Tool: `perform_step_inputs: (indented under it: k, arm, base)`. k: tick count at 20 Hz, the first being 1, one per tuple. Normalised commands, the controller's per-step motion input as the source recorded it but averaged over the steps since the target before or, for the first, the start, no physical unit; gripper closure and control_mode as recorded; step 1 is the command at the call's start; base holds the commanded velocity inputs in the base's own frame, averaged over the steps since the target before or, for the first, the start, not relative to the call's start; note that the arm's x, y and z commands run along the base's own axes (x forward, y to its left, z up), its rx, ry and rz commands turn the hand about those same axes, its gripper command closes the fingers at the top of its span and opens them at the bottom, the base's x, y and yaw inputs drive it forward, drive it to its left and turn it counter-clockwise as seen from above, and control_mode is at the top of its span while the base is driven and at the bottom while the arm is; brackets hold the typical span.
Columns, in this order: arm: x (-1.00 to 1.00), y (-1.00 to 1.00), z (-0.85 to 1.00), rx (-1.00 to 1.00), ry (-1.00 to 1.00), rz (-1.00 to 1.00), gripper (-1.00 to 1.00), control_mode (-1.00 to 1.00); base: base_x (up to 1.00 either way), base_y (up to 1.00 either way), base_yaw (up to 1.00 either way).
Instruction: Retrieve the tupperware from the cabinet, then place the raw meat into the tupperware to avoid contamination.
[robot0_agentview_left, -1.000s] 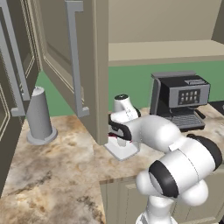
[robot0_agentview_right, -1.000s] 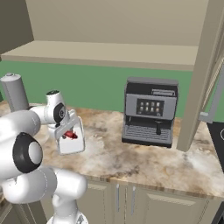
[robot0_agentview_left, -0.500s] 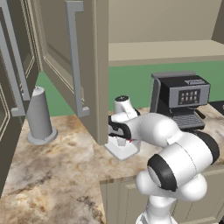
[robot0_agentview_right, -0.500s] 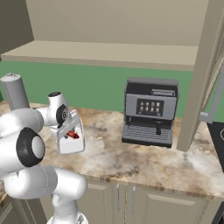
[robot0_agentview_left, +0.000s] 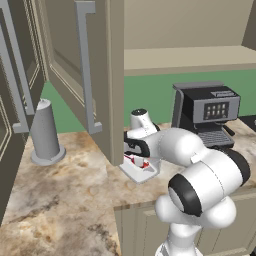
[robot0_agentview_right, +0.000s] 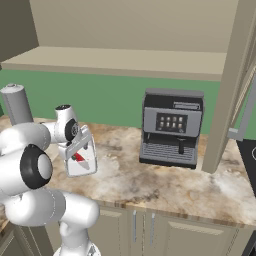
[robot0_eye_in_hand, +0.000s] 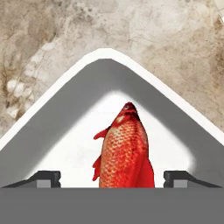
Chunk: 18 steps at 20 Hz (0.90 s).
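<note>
The hand (robot0_eye_in_hand: 112, 178) hangs low over the tupperware (robot0_eye_in_hand: 57, 109) on the worktop (robot0_agentview_left: 75, 195) — fingers parted — raw meat (robot0_eye_in_hand: 124, 146) between them, grip uncertain.

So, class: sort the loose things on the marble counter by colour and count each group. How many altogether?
Grey: 1, the cylinder on a round base
Pale grey-white: 1, the tupperware
Red-orange: 1, the raw meat, lying in the tupperware
Black: 1, the coffee machine
Total: 4
</note>
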Motion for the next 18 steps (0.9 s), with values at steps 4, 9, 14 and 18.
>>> perform_step_inputs:
  k: [4, 9, 14, 18]
  arm:
    - [0.00, 0.00, 0.05, 0.00, 0.01, 0.00, -1.00, -1.00]
    - [0.00, 0.01, 0.52, 0.03, 0.08, -0.02, -1.00, -1.00]
    - [-0.17, 0.07, 0.41, 0.02, 0.02, -0.03, -1.00, -1.00]
    - [-0.42, 0.02, 0.32, 0.00, -0.03, 0.00, -1.00, -1.00]
  base:
    - [0.00, 0.00, 0.00]
    - [0.00, 0.00, 0.00]
    - [0.00, 0.00, 0.00]
    - [0.00, 0.00, 0.00]
